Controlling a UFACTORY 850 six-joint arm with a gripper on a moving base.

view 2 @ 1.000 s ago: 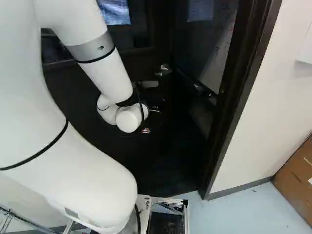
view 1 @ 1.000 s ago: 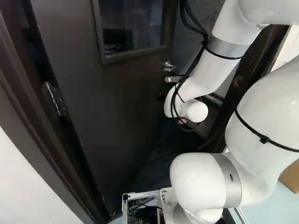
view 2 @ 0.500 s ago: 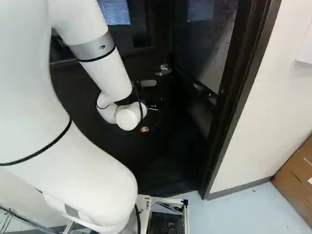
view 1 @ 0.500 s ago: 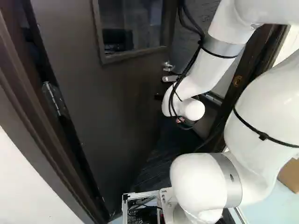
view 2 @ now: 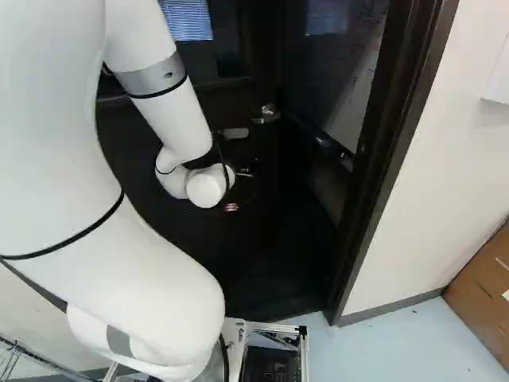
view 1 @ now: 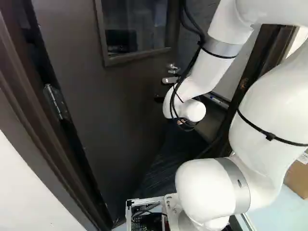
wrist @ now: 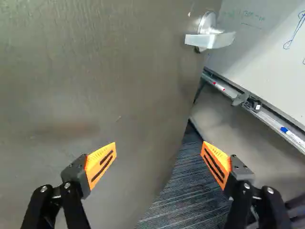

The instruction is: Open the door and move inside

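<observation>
Door ajar: push on the panel and follow its swing

The door (view 1: 120, 106) fills the middle and left of the left base view, hinge (view 1: 57, 101) at the left. It stands part-way open, swung away from the base, its lever (view 2: 266, 114) in the upper middle of the right base view. The hand (wrist: 159, 144) is released, fingers spread wide, gripping nothing; one lies over the panel, the other beyond its free edge, over the carpet (wrist: 186, 195). Whether either touches the door, I cannot tell.

The step in hand looks like widening the gap. With the latch apparently clear, the lever should need no turning. Best bring both fingers over the panel, near the free edge where leverage is good, and press gently, curving with the swing. Straddling the edge risks hooking it or striking the whiteboard ledge (wrist: 267, 117). The looped cables (view 1: 174, 108) could snag on the lever. Drive the base in only once the opening clears its corners, keeping the arm (view 1: 269, 120) off the jamb (view 2: 390, 159).
</observation>
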